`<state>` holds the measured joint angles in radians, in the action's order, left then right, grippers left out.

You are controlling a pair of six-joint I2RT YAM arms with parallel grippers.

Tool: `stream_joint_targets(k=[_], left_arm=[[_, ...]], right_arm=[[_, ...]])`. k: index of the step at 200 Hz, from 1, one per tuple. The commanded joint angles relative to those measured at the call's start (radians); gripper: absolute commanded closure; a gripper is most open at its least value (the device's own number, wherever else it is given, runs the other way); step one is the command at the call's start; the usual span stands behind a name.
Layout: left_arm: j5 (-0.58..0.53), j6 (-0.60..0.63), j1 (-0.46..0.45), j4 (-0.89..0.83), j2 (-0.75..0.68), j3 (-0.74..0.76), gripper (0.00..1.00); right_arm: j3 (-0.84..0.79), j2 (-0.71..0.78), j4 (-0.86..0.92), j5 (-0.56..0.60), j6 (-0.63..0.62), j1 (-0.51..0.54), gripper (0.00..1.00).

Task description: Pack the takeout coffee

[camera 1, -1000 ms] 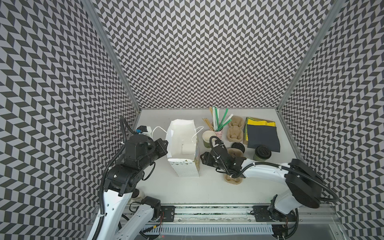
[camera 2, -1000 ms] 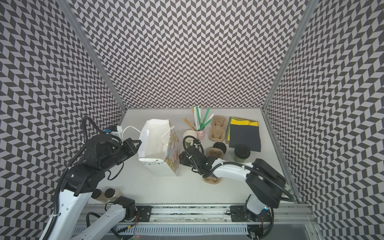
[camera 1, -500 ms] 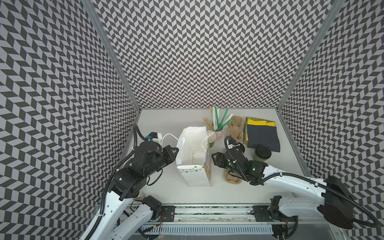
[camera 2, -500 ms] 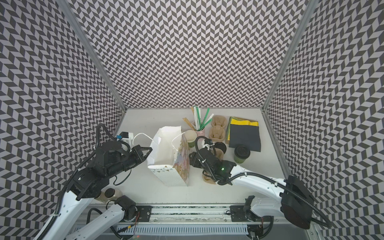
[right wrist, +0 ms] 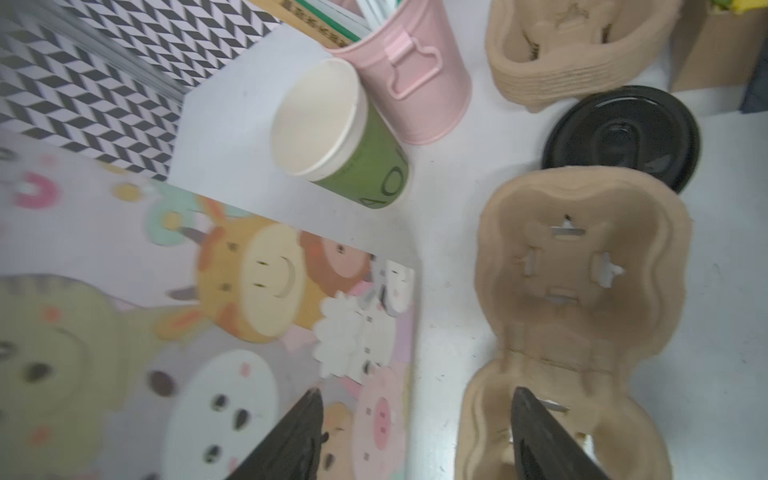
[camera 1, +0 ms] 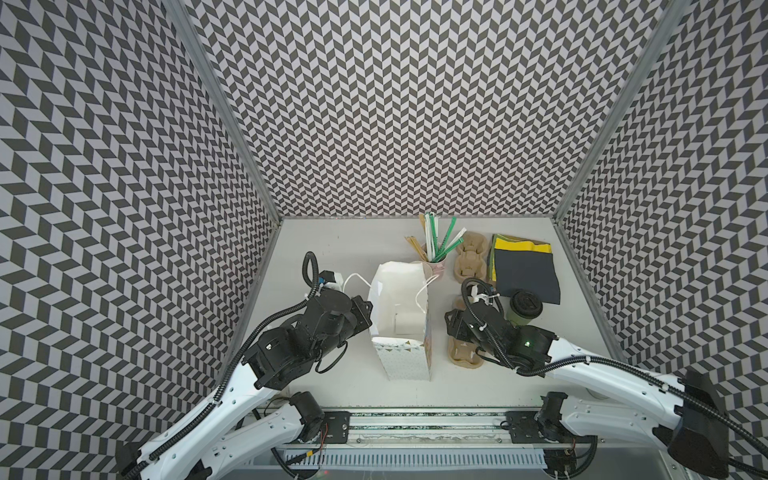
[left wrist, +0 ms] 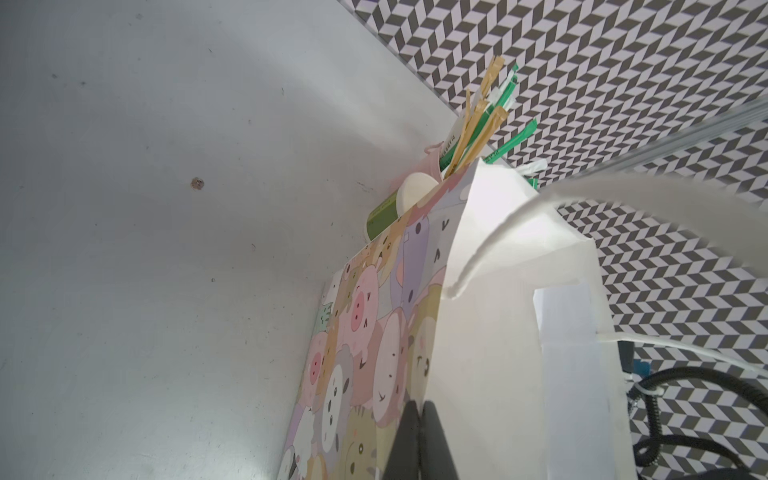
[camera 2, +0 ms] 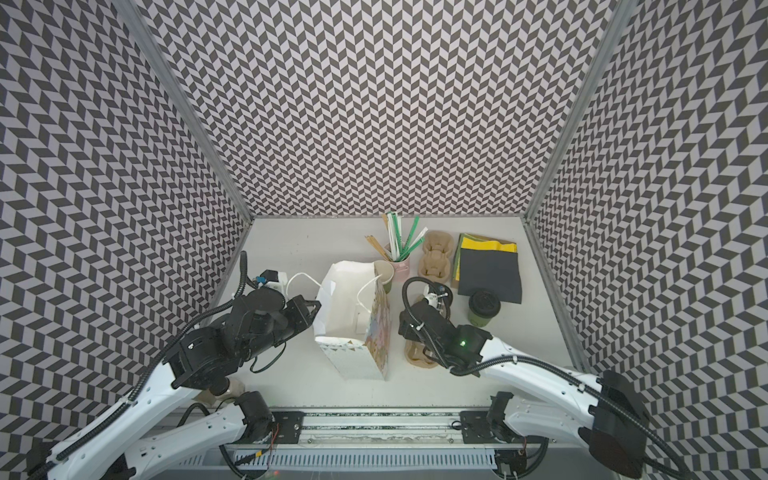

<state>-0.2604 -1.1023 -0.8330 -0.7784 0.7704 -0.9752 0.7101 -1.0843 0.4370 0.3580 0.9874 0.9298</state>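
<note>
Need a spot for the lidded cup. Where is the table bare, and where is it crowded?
Bare: the near strip between the paper bag and front rail, and the far-left corner behind the bag. Crowded: between straw cup, cup carriers and napkins.

The open green cup point(right wrist: 353, 153) carries dark figures near its base that look like "40", partly cut off. Print on the wooden sticks point(right wrist: 316, 25) is too blurred to read.

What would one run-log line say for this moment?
left hand: shut on paper bag | right hand: open, empty | lidded green cup: standing on table
</note>
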Motion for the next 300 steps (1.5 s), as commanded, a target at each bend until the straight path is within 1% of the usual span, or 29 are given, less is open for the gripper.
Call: stream_joint_targets(k=[1, 28, 55, 84, 120, 138, 153, 157, 160, 170, 173, 175, 186, 205, 231, 251, 270, 289, 300], left_arm=[[-0.084, -0.056, -0.022, 0.042, -0.007, 0.018, 1.00], [-0.131, -0.077, -0.058, 0.041, 0.023, 0.003, 1.00], [-0.194, -0.107, -0.095, 0.021, 0.055, -0.017, 1.00], [-0.221, -0.139, -0.121, 0.030, 0.072, -0.008, 1.00], [-0.269, -0.181, -0.156, 0.028, 0.080, -0.007, 1.00], [-0.304, -0.207, -0.179, 0.024, 0.075, -0.005, 1.00], [-0.318, -0.211, -0.193, 0.043, 0.067, 0.000, 1.00], [-0.319, -0.207, -0.195, 0.048, 0.067, 0.000, 0.98], [-0.319, -0.205, -0.196, 0.050, 0.068, 0.000, 0.97], [-0.321, -0.199, -0.199, 0.052, 0.076, -0.006, 0.92], [-0.321, -0.197, -0.201, 0.051, 0.079, -0.009, 0.91], [-0.321, -0.196, -0.201, 0.051, 0.082, -0.011, 0.90], [-0.323, -0.195, -0.208, 0.046, 0.093, -0.020, 0.85], [-0.328, -0.184, -0.217, 0.055, 0.098, -0.025, 0.81], [-0.350, -0.164, -0.231, 0.059, 0.100, -0.038, 0.72], [-0.365, -0.146, -0.239, 0.059, 0.102, -0.061, 0.70], [-0.374, -0.113, -0.245, 0.070, 0.102, -0.081, 0.68], [-0.386, -0.083, -0.248, 0.070, 0.098, -0.100, 0.62], [-0.394, -0.065, -0.250, 0.071, 0.091, -0.105, 0.62]], right_arm=[[-0.036, 0.024, 0.033, -0.013, 0.001, -0.040, 0.30], [-0.052, 0.013, 0.042, -0.055, -0.045, -0.105, 0.31], [-0.037, -0.031, 0.070, -0.050, -0.076, -0.137, 0.31], [0.010, -0.104, 0.125, -0.059, -0.089, -0.142, 0.33], [0.038, -0.152, 0.156, -0.072, -0.098, -0.141, 0.33], [0.051, -0.170, 0.172, -0.083, -0.102, -0.141, 0.30], [0.055, -0.173, 0.170, -0.096, -0.104, -0.141, 0.24], [0.057, -0.173, 0.169, -0.097, -0.104, -0.141, 0.23], [0.058, -0.174, 0.172, -0.096, -0.106, -0.141, 0.18], [0.063, -0.177, 0.181, -0.091, -0.108, -0.141, 0.14], [0.065, -0.177, 0.184, -0.088, -0.109, -0.141, 0.03], [0.067, -0.177, 0.185, -0.087, -0.108, -0.143, 0.00], [0.069, -0.174, 0.187, -0.088, -0.108, -0.141, 0.01], [0.059, -0.170, 0.167, -0.097, -0.110, -0.142, 0.01], [0.051, -0.195, 0.138, -0.137, -0.141, -0.141, 0.00], [0.055, -0.217, 0.135, -0.119, -0.148, -0.141, 0.02], [0.069, -0.252, 0.134, -0.128, -0.172, -0.141, 0.04], [0.086, -0.286, 0.143, -0.125, -0.178, -0.141, 0.05], [0.091, -0.294, 0.145, -0.118, -0.176, -0.144, 0.06]])
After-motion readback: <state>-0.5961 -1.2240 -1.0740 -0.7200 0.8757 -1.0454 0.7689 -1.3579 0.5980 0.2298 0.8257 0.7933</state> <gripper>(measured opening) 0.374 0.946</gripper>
